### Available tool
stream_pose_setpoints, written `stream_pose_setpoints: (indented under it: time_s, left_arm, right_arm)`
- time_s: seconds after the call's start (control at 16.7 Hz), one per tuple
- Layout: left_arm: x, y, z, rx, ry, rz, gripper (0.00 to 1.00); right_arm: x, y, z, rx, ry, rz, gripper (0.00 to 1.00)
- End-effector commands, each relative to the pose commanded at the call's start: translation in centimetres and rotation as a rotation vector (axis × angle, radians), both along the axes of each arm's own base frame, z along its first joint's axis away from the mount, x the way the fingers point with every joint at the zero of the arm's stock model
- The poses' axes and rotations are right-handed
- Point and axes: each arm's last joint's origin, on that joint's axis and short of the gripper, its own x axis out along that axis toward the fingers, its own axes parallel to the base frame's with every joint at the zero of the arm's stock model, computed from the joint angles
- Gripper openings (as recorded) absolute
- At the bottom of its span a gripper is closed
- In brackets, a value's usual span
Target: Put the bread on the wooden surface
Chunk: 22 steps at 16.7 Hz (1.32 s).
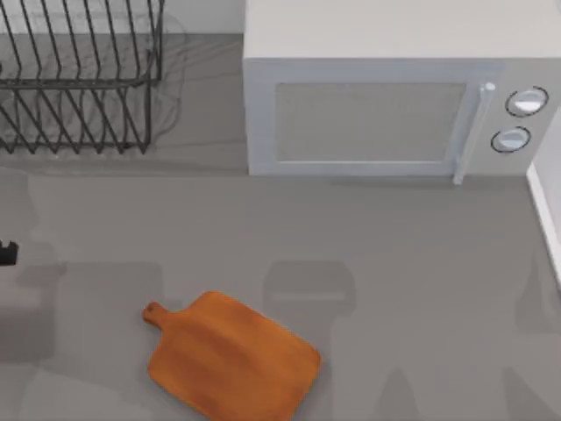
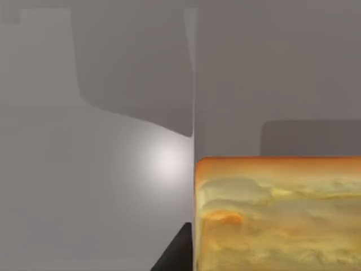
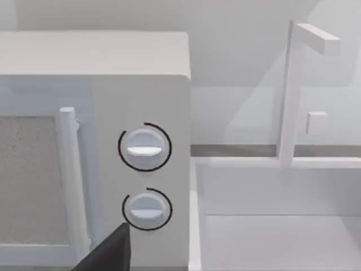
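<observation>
Bread point(image 2: 276, 214) is showing very close in the left wrist view, right next to a dark finger point(image 2: 176, 251) of the left arm. I cannot tell if the fingers are holding the bread or just sitting beside it. In the top view a small black bit of the left arm point(image 1: 7, 253) is poking in at the left edge of the worktop point(image 1: 421, 263).

The wooden surface point(image 1: 232, 360) is lying flat near the front edge of the worktop, a bit left of the middle, with its little handle pointing to the back left. Nothing is sitting on it yet.

I think the bread could slip and fall on the gray worktop if the hold is weak. It could also land half off the board's edge and tip over, since the board is well apart from the arm.

The right arm's finger point(image 3: 107, 251) is waiting near the microwave point(image 1: 386, 88) dials point(image 3: 145, 148); I cannot tell how its fingers are standing.
</observation>
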Motion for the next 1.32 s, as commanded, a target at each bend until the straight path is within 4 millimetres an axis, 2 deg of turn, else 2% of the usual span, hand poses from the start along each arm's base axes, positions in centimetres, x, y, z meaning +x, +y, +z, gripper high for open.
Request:
stream_pose_setpoints:
  time_s: [0.24, 0.36, 0.78, 1.02, 1.32]
  left_arm:
    - [-0.4, -0.1, 4.6, -0.002, 0.011, -0.002, 0.0]
    - [-0.6, -0.2, 6.0, 0.001, -0.005, -0.002, 0.0]
    - [-0.4, -0.4, 6.0, 0.001, 0.001, -0.043, 0.0]
    - [0.4, -2.3, 5.6, -0.003, 0.016, -0.298, 0.0]
    - [1.6, -7.0, 4.9, -0.016, 0.044, -0.87, 0.0]
  right_arm:
    - [0.0, 0.0, 0.0, 0.0, 0.0, 0.0, 1.0]
    - [0.0, 0.0, 0.0, 0.0, 0.0, 0.0, 1.0]
    - [0.0, 0.0, 0.0, 0.0, 0.0, 0.0, 1.0]
    - [0.0, 0.0, 0.0, 0.0, 0.0, 0.0, 1.0]
    - [0.0, 0.0, 0.0, 0.0, 0.0, 0.0, 1.0]
